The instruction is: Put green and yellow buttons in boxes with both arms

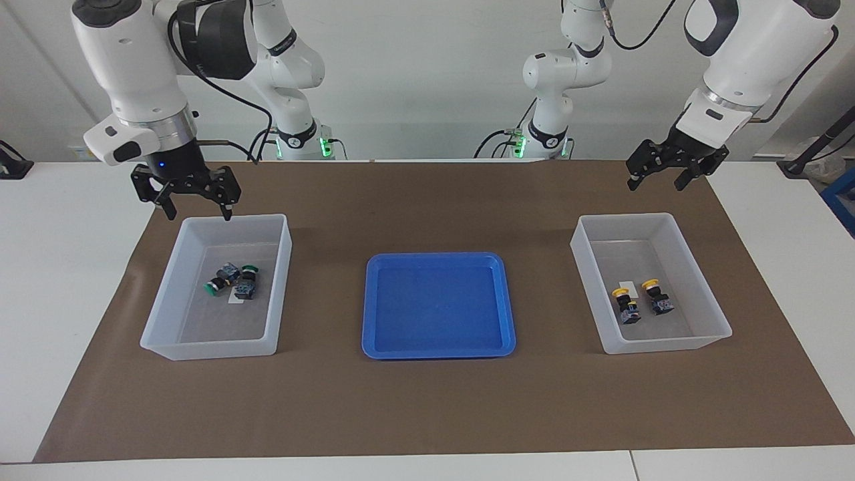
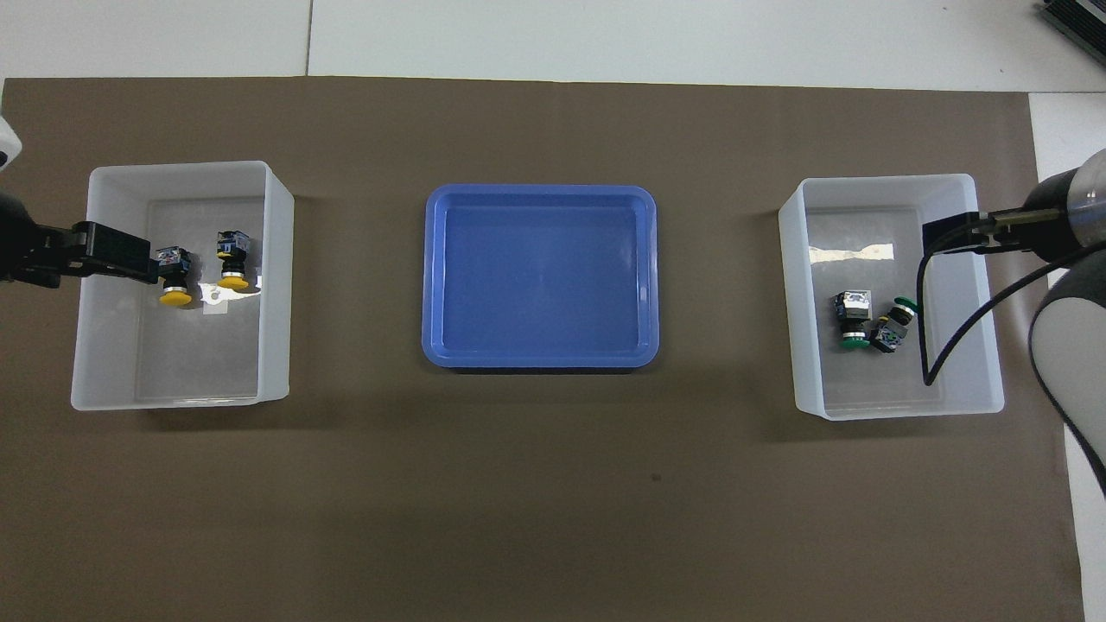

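two yellow buttons (image 1: 641, 300) lie boxed below the released left hand (image 1: 658, 175).

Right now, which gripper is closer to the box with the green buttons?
Right. The right gripper hangs open over that box's robot-side rim; the left gripper, also open, is up by the yellow-button box.

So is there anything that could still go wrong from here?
Little, probably. The right gripper hangs open well above the rim of the box holding the green buttons; a low sideways move might clip it. The left gripper is open and well above the box with the yellow buttons.
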